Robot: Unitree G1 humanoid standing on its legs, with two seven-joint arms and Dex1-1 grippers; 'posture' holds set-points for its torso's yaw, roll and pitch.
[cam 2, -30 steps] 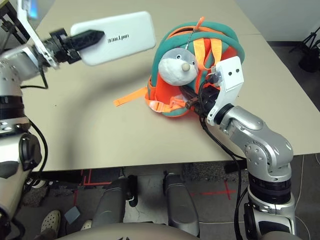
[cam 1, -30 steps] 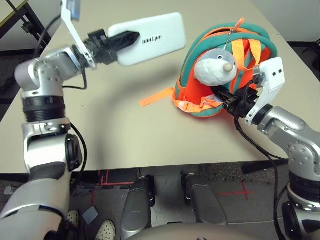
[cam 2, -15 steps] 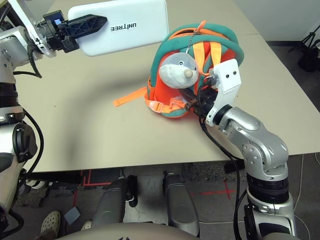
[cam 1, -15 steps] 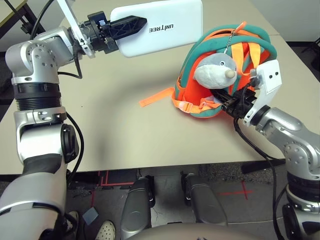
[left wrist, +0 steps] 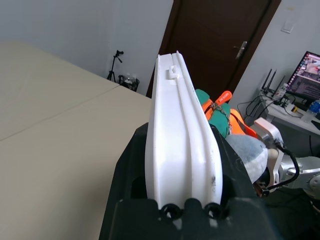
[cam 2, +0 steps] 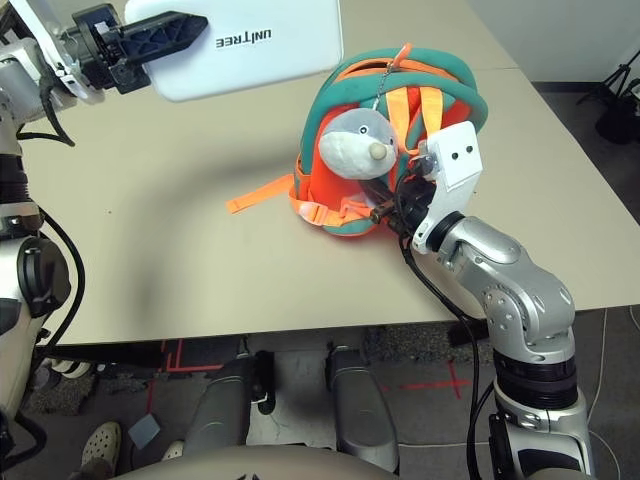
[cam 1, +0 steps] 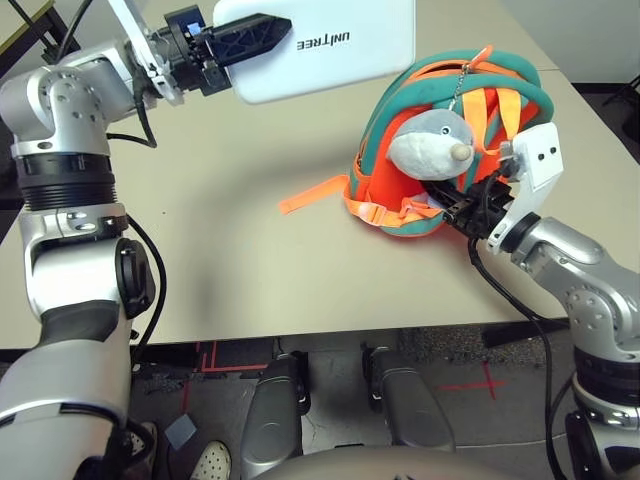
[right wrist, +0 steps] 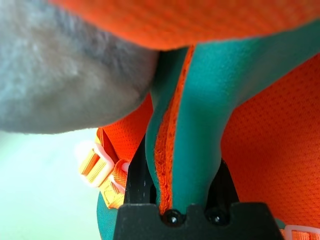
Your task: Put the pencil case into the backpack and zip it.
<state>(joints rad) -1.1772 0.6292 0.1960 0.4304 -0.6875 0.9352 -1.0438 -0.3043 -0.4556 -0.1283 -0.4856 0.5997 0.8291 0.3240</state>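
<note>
The white pencil case [cam 1: 330, 42], lettered UNITREE, hangs in the air above the table's far left, just left of the backpack. My left gripper [cam 1: 262, 38] is shut on its near end; the left wrist view shows the case [left wrist: 180, 135] edge-on between the black fingers. The orange backpack [cam 1: 450, 150] with teal trim lies on the table at centre right, its grey-and-white plush charm [cam 1: 428, 140] facing me. My right gripper [cam 1: 462, 212] is shut on the backpack's teal rim [right wrist: 192, 135] at its near right side, under the charm.
An orange webbing strap [cam 1: 312, 194] trails from the backpack leftward across the beige table [cam 1: 220, 250]. The table's front edge runs just below my right forearm. A dark door and a monitor stand beyond the table in the left wrist view.
My left arm has raised the pencil case and carried it right, toward the backpack's top. The right gripper keeps its hold on the backpack rim, hardly moved.
</note>
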